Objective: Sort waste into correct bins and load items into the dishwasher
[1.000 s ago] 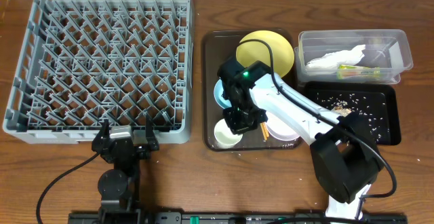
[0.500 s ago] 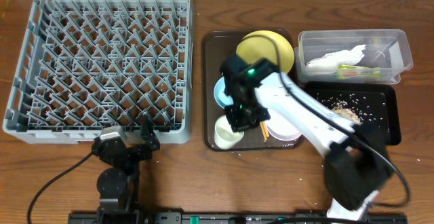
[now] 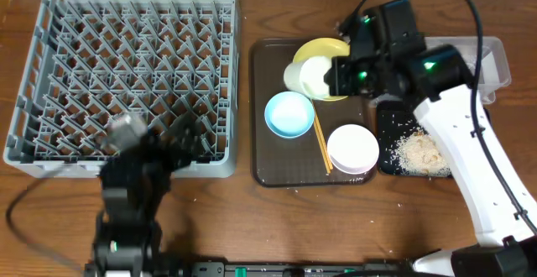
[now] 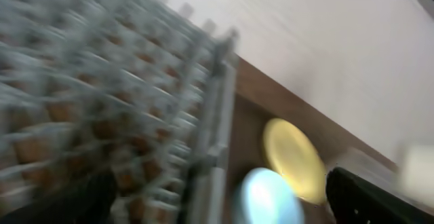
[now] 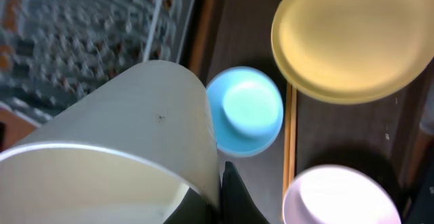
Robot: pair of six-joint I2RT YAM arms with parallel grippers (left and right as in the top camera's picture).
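Observation:
My right gripper point(image 3: 329, 77) is shut on the small white cup point(image 3: 304, 77) and holds it tilted above the yellow plate point(image 3: 325, 49). The cup fills the lower left of the right wrist view point(image 5: 115, 142), with a finger point(image 5: 230, 197) against its wall. On the dark brown tray point(image 3: 267, 169) lie the light blue bowl point(image 3: 289, 113), the white bowl point(image 3: 352, 148) and the chopsticks point(image 3: 320, 143). My left gripper point(image 3: 159, 153) is blurred at the grey dish rack's point(image 3: 126, 84) front right corner. Its fingers look spread and empty in the left wrist view point(image 4: 224, 207).
Rice scraps point(image 3: 417, 153) lie heaped on the black tray point(image 3: 388, 164). The clear tub point(image 3: 497, 59) is mostly hidden behind my right arm, its contents out of view. The right wrist view shows the plate point(image 5: 352, 37), blue bowl point(image 5: 247, 112) and white bowl point(image 5: 339, 197).
My right gripper lifted the cup from the tray's front left and carried it back over the yellow plate. My left arm rose from the table front toward the rack.

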